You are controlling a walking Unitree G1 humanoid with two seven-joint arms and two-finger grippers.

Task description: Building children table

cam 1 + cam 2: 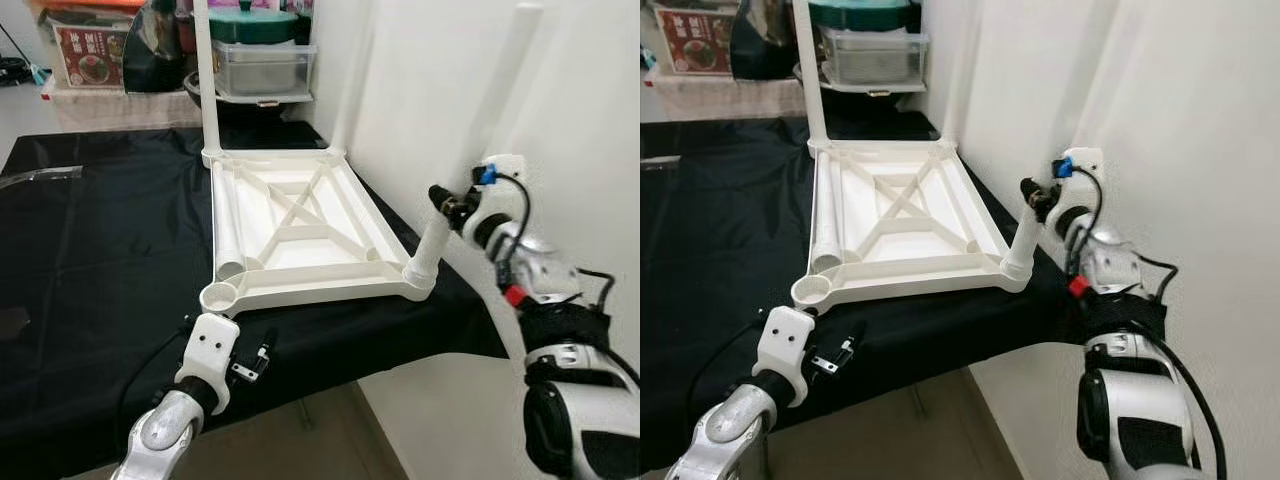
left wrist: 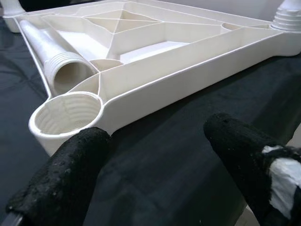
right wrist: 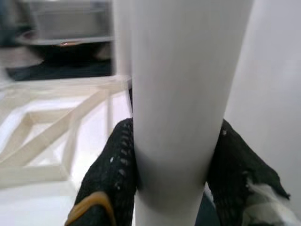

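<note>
The white tabletop (image 1: 300,225) lies upside down on the black-covered surface (image 1: 90,260), against the wall. The right hand (image 3: 171,188) is clamped on the upright leg (image 1: 480,140) in the tabletop's near right corner. The left hand (image 2: 155,155) hovers with fingers apart beside the empty near left socket (image 2: 66,115), where a loose leg (image 1: 228,215) lies in the frame.

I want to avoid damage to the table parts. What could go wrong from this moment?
1. The right gripper clamps a leg standing upright in its corner socket; if tilted while turned, the thread may jam.
2. That corner of the tabletop lies near the edge of the black cloth; a hard push could slide it off.
3. The left gripper is open beside the empty socket, so nothing steadies the top against twisting.
</note>
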